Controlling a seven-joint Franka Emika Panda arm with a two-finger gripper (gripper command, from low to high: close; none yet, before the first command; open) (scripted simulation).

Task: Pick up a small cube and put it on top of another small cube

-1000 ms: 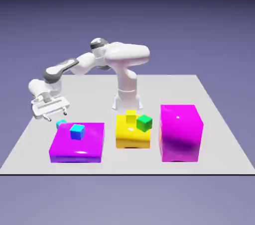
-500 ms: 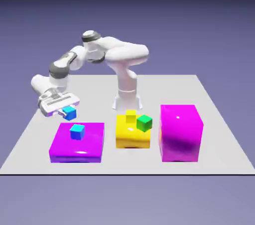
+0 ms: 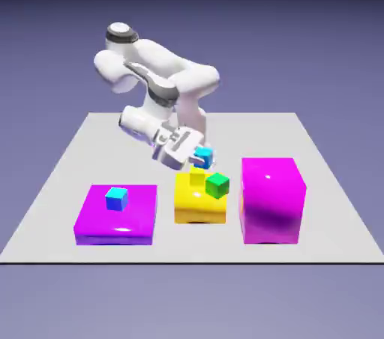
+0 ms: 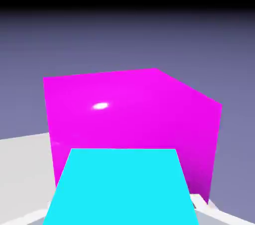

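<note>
One small cyan cube (image 3: 202, 157) hangs in the air above the yellow block (image 3: 199, 205), with my gripper (image 3: 198, 157) shut on it. In the hand view that cube (image 4: 119, 189) fills the bottom middle and hides the finger tips. The other small cyan cube (image 3: 116, 198) rests on top of the flat magenta block (image 3: 117, 214) at the exterior view's left, well apart from the gripper.
A tiny yellow cube (image 3: 197, 178) and a tiny green cube (image 3: 217, 185) sit on the yellow block, just under the held cube. A tall magenta block (image 3: 271, 199) stands at the exterior view's right; in the hand view this magenta block (image 4: 129, 124) looms straight ahead.
The gripper has closed on the cyan cube at the left, lifted it, and swung it to the exterior view's right, from beside the flat magenta block to above the yellow block.
</note>
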